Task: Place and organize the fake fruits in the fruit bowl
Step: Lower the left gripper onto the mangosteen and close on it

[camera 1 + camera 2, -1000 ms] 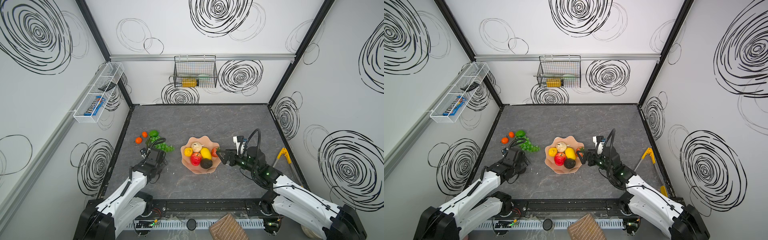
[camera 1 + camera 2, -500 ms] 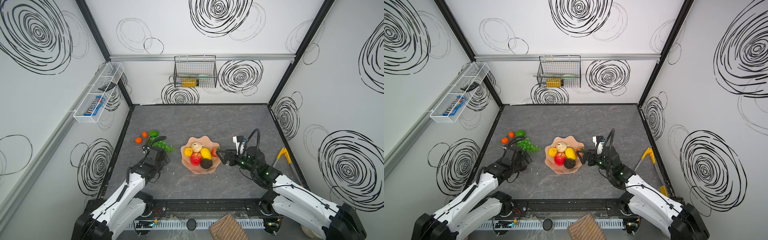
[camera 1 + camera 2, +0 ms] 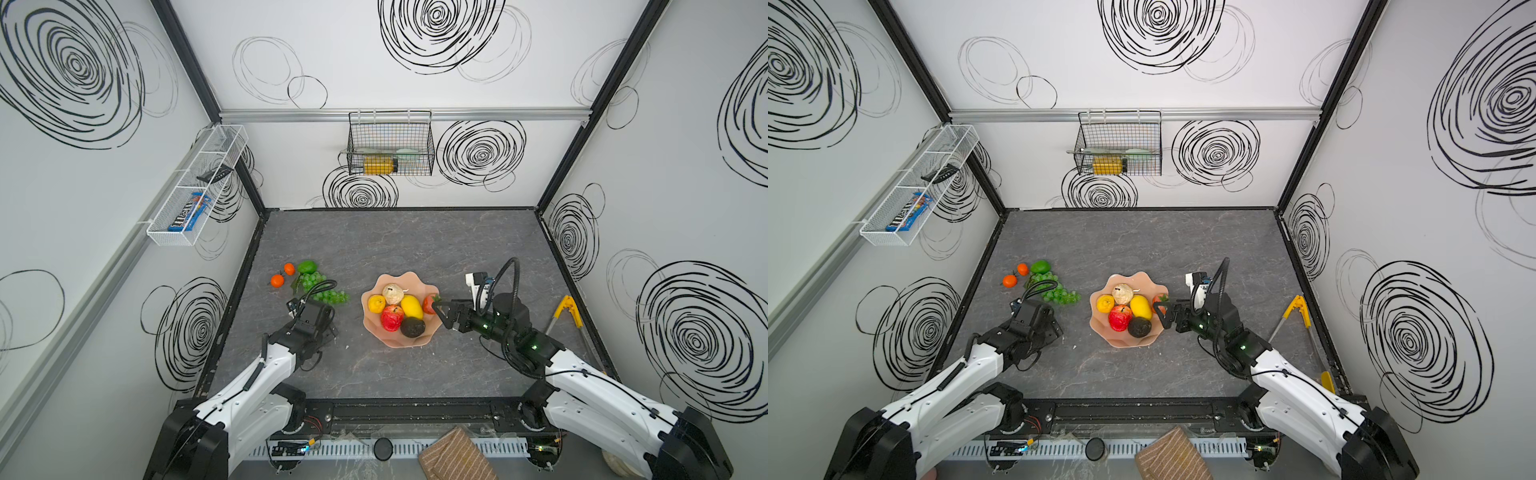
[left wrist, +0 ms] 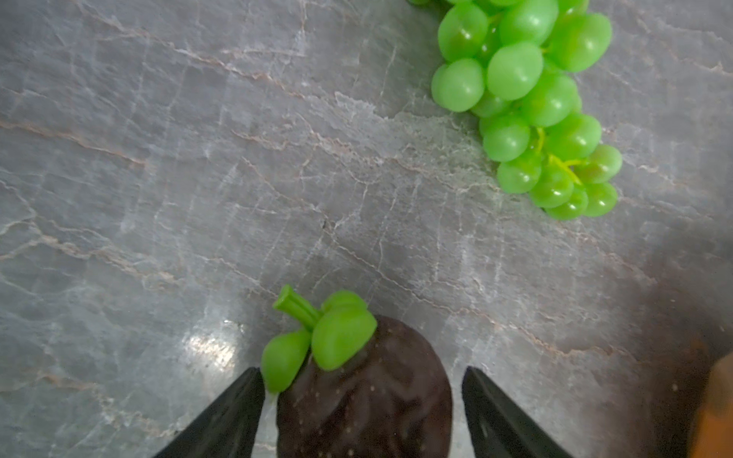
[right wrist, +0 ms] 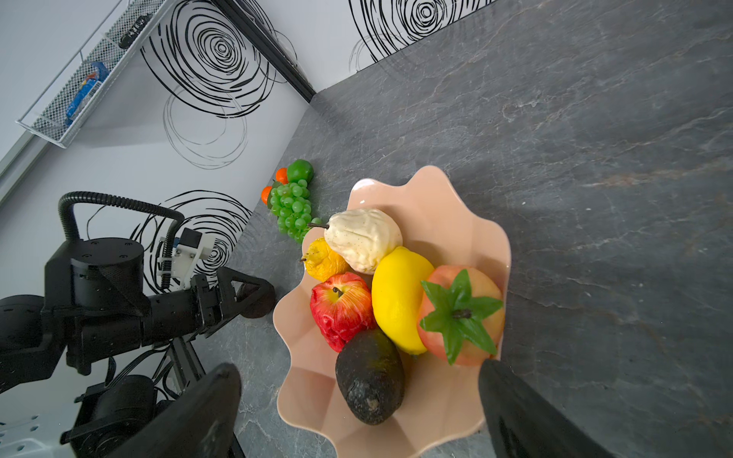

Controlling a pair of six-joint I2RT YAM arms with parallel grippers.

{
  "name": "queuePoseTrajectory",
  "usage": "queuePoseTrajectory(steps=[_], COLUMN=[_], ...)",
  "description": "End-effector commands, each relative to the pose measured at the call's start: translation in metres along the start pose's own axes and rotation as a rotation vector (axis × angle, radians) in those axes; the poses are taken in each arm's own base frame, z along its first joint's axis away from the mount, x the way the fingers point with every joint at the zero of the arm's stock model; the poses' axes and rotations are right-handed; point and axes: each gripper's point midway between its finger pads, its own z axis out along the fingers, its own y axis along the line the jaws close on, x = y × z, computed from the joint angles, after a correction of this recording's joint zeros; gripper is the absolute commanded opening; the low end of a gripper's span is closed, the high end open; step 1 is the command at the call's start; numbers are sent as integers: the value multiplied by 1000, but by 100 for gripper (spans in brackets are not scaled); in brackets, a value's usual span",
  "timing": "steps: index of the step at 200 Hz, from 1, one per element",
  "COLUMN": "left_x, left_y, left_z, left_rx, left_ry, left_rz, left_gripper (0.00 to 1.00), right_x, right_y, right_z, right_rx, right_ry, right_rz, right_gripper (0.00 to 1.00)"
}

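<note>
The peach-pink fruit bowl (image 3: pixel 390 341) (image 3: pixel 1121 340) (image 5: pixel 436 206) holds a beige pear (image 3: pixel 392 293), a small yellow fruit (image 3: pixel 376 303), a lemon (image 3: pixel 411 306), a red apple (image 3: pixel 391 318), a dark avocado (image 3: pixel 412 327) and a red fruit with a green calyx (image 3: pixel 429 303). Left of the bowl lie two oranges (image 3: pixel 277 280), a lime (image 3: pixel 307 266) and green grapes (image 3: pixel 320 286) (image 4: pixel 527 103). My left gripper (image 4: pixel 361 370) (image 3: pixel 328 330) stands open around a dark fruit (image 4: pixel 365 388) with green leaves, with a gap at one finger. My right gripper (image 5: pixel 359 368) (image 3: pixel 439 316) hangs open over the bowl's right rim.
Yellow-handled tongs (image 3: pixel 567 309) lie by the right wall. A wire basket (image 3: pixel 390 143) hangs on the back wall and a white mesh shelf (image 3: pixel 195 187) on the left wall. A striped cloth (image 3: pixel 455 457) sits below the front rail.
My left gripper has shifted slightly toward the front, away from the grapes, and its jaws have narrowed a little. The right arm has not moved.
</note>
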Motion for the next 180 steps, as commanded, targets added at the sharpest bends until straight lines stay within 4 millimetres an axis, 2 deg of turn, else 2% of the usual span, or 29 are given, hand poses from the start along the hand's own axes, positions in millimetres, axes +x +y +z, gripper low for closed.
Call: queuePoseTrajectory(steps=[1, 35, 62, 95, 110, 128, 149, 180], left_x=[-4, -6, -15, -27, -31, -34, -28, -16], left_y=[-5, -8, -14, -41, -46, -43, -32, -24], left_z=[2, 3, 3, 8, 9, 7, 7, 8], left_rx=[21, 36, 33, 104, 90, 66, 41, 44], left_ry=[-18, -28, -40, -41, -35, -40, -33, -8], left_rz=[-7, 18, 52, 120, 148, 158, 148, 133], left_gripper=[82, 77, 81, 81, 83, 88, 96, 95], right_x=[-2, -2, -2, -3, -3, -2, -1, -2], right_y=[0, -1, -1, -1, -2, -3, -4, -5], right_z=[-1, 0, 1, 2, 1, 1, 1, 2], right_rx=[6, 6, 6, 11, 12, 15, 19, 15], right_ry=[-5, -4, -1, -2, -1, 1, 2, -1], right_rz=[-15, -11, -14, -18, -15, -14, -14, -8], right_gripper=[98, 98, 98, 98, 98, 98, 98, 98])
